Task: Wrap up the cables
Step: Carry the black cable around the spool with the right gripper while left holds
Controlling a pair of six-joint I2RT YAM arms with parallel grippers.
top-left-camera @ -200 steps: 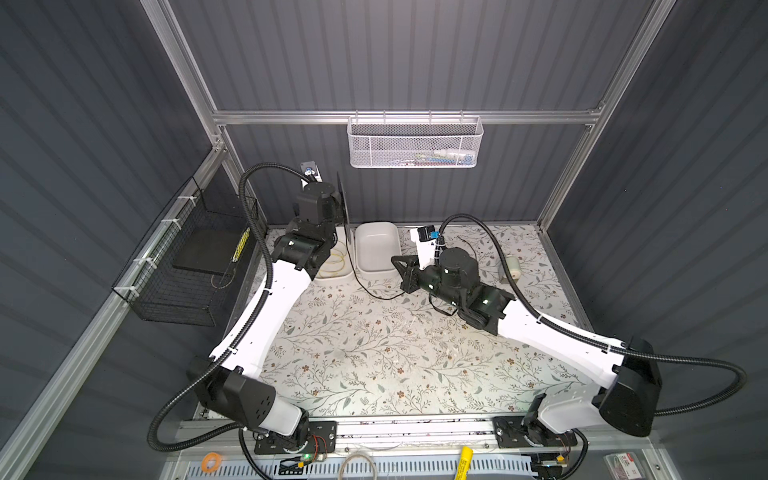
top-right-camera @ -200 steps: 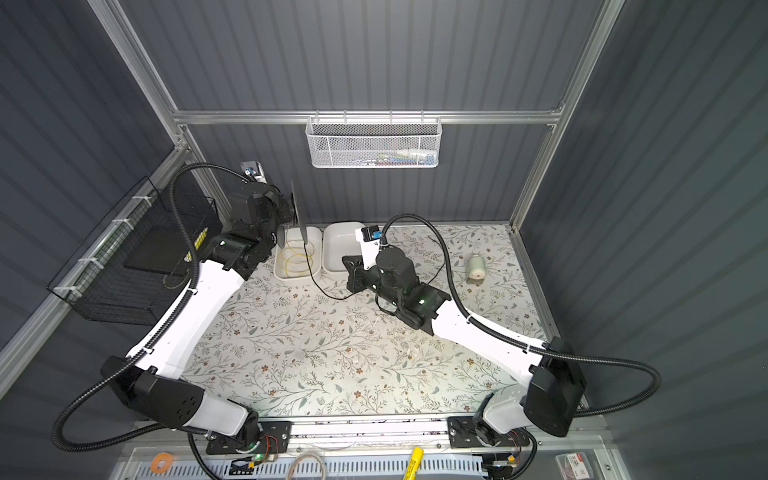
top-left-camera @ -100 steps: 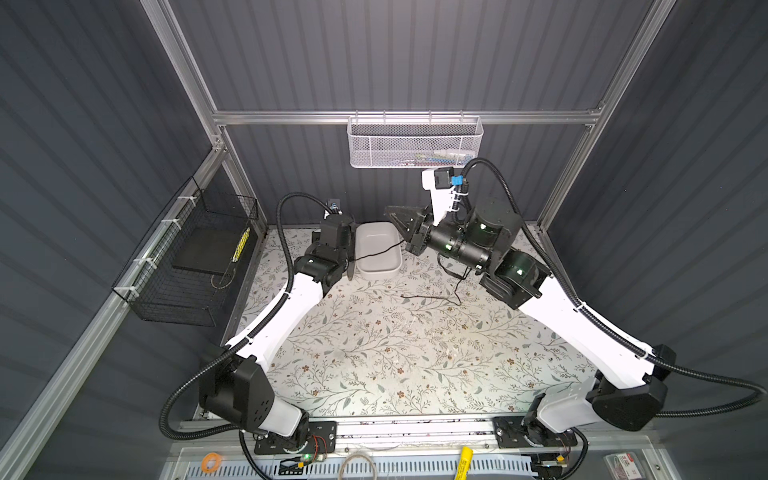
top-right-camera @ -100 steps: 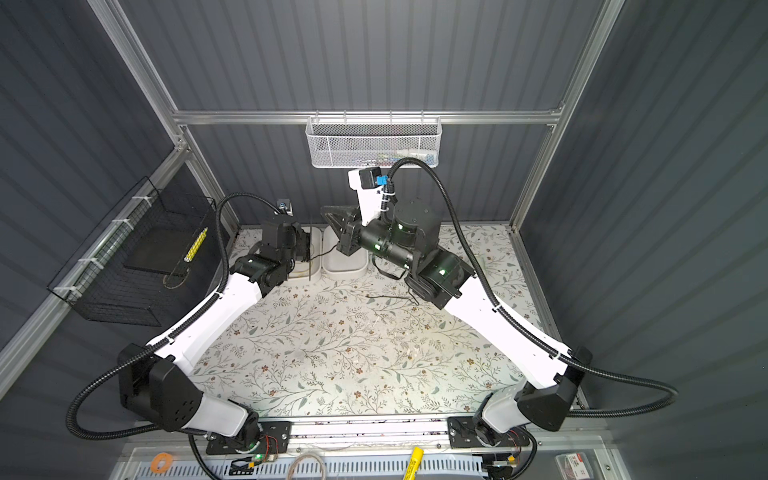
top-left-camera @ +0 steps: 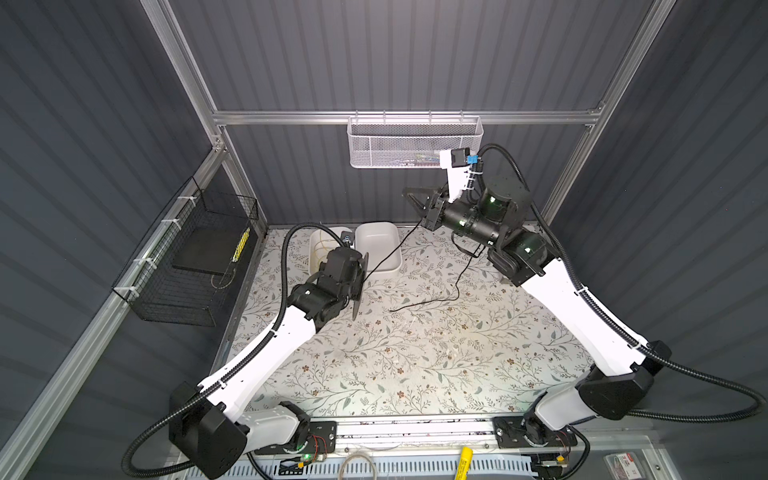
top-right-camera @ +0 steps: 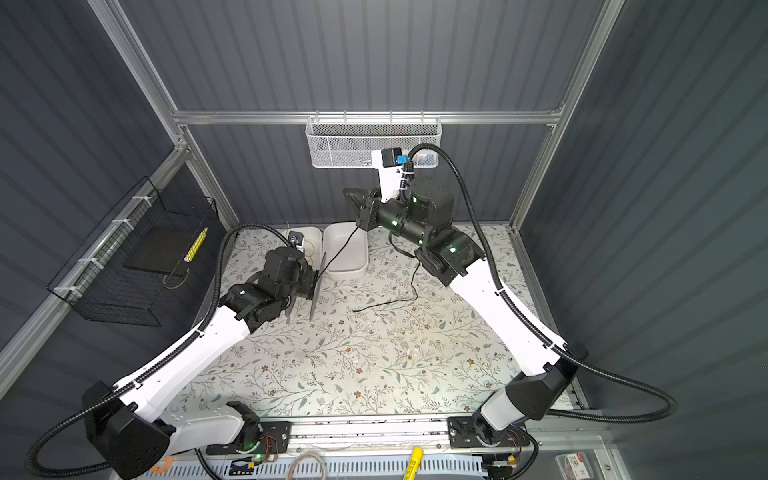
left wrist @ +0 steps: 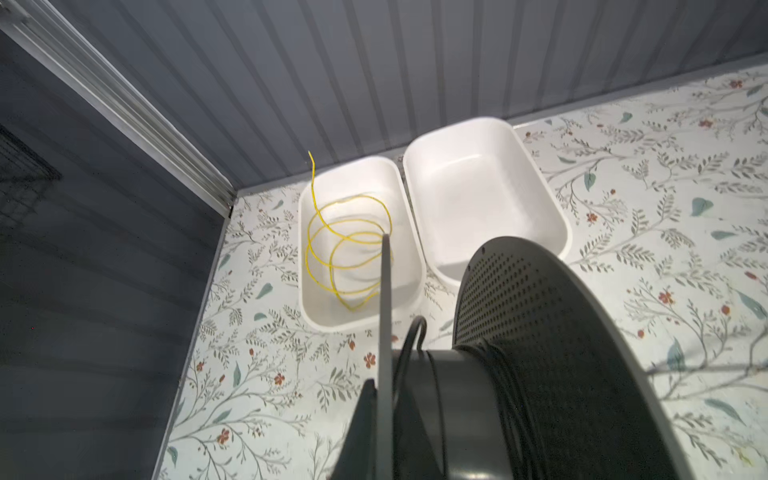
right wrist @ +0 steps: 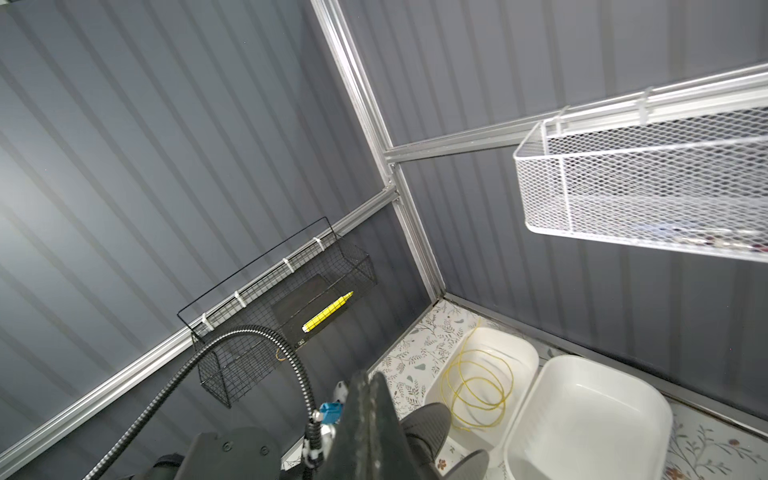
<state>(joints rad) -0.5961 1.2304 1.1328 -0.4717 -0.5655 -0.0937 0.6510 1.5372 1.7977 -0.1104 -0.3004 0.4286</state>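
Floral-print tabletop (top-left-camera: 415, 365) runs back to grey ribbed walls. Nearest, the left gripper (top-left-camera: 354, 286) is clamped on a grey perforated spool (left wrist: 540, 332), with the thin black cables (left wrist: 408, 336) wound on its hub. One strand climbs taut to the raised right gripper (top-left-camera: 409, 195), jaws closed, grip hidden. The loose end lies on the table.

Both top views look steeply down from high, covering the whole surface (top-left-camera: 415, 353). Wrist views sit close behind left tool (left wrist: 374, 399) and right tool (right wrist: 370, 415), sharing the white trays (left wrist: 478, 199) ahead.
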